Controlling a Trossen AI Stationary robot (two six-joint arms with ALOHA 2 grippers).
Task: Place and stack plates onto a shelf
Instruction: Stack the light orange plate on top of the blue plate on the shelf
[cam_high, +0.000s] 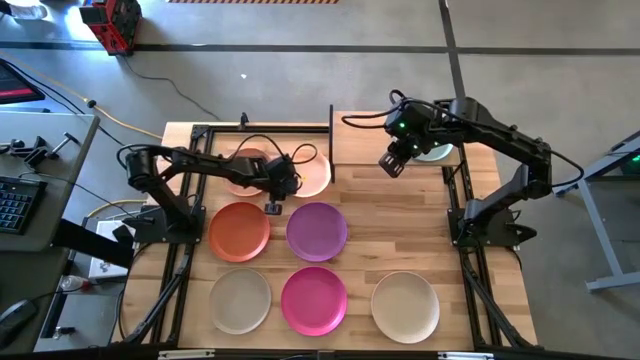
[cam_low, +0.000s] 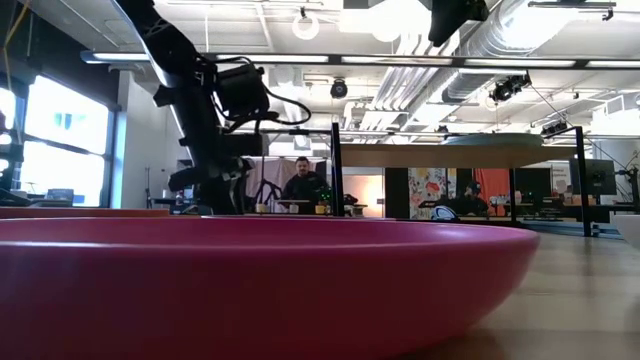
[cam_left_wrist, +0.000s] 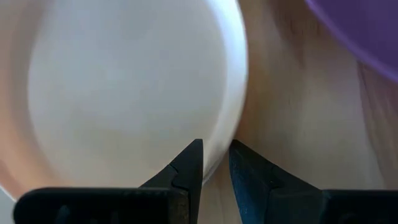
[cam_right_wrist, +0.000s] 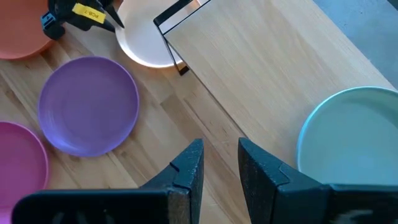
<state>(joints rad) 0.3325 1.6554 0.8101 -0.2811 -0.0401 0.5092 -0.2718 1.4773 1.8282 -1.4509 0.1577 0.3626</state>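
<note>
The left gripper (cam_left_wrist: 214, 165) sits low over the bench (cam_high: 480, 270), its fingers a narrow gap apart at the rim of the cream plate (cam_high: 312, 176), which lies on the bench left of the shelf (cam_high: 375, 140). The right gripper (cam_right_wrist: 219, 163) hovers above the shelf, fingers slightly apart and holding nothing, beside the pale teal plate (cam_right_wrist: 348, 134) resting on the board. Orange (cam_high: 239, 231), purple (cam_high: 317, 230), beige (cam_high: 240, 300), magenta (cam_high: 314, 299) and off-white (cam_high: 405, 306) plates lie nearer on the bench.
</note>
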